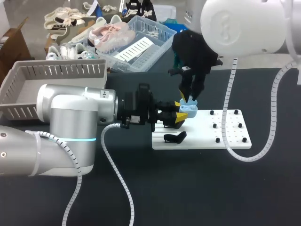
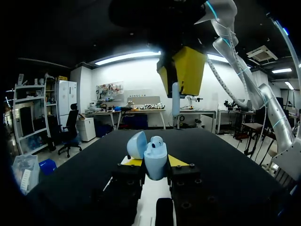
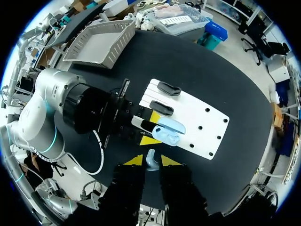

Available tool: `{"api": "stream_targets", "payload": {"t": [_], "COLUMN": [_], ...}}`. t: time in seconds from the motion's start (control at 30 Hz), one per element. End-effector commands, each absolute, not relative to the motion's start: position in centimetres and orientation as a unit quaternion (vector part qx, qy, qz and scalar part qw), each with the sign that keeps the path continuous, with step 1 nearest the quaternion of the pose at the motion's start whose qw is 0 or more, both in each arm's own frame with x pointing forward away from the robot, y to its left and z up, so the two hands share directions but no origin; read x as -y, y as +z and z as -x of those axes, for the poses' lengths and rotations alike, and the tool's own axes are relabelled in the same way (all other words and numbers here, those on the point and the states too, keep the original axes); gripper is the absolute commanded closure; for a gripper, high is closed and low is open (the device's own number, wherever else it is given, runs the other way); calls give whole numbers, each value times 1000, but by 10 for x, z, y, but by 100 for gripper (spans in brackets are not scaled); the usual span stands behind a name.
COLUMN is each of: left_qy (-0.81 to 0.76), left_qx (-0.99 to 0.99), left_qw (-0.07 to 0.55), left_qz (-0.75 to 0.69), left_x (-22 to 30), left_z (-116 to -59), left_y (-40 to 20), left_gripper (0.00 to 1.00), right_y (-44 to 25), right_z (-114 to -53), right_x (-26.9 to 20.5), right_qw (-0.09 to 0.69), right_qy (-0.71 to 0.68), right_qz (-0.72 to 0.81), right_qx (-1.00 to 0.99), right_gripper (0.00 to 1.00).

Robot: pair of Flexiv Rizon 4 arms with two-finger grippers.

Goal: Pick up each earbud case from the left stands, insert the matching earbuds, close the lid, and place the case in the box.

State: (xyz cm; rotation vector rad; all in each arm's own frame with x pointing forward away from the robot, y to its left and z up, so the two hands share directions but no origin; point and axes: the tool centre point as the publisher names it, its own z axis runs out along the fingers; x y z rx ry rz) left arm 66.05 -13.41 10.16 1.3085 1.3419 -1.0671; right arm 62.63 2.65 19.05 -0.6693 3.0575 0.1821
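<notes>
A grey slatted box (image 1: 61,70) sits at the table's (image 1: 188,188) far left corner. The left arm lies across the left half of the table. The left gripper (image 2: 155,162) is clamped on a pale blue earbud case (image 1: 189,109), held over the far left corner of a white pegged board (image 1: 202,136). The case is smooth and rounded. Its lid (image 2: 137,145) is swung open to one side, and one pale blue earbud (image 2: 157,140) is seated in the top. Directly above it, the right gripper (image 3: 150,160) pinches a second pale blue earbud (image 2: 175,99), stem down and clear of the case. A black stand (image 1: 175,137) lies at the board's near left corner.
</notes>
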Motion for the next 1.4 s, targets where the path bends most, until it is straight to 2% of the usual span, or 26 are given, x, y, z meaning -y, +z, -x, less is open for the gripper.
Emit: {"api": "stream_targets", "payload": {"t": [0.03, 0.17, 0.57, 1.4], "left_qy": [-436, -436, -436, -436], "left_qx": [-548, -548, -548, -548], "left_qw": [474, 474, 474, 474], "left_qz": [-534, -534, -534, -534], "left_x": [134, 134, 134, 134], "left_z": [-660, -660, -660, -660], "left_y": [101, 101, 101, 101], "left_gripper": [100, 100, 100, 100], "right_y": [190, 190, 178, 161], "right_z": [-628, -629, -634, -641], "right_x": [-27, -30, -32, -27], "right_qw": [7, 37, 31, 31], "right_qy": [73, 78, 64, 44], "right_qz": [214, 256, 296, 200], "right_qx": [-974, -963, -952, -978], "right_gripper": [100, 100, 100, 100]}}
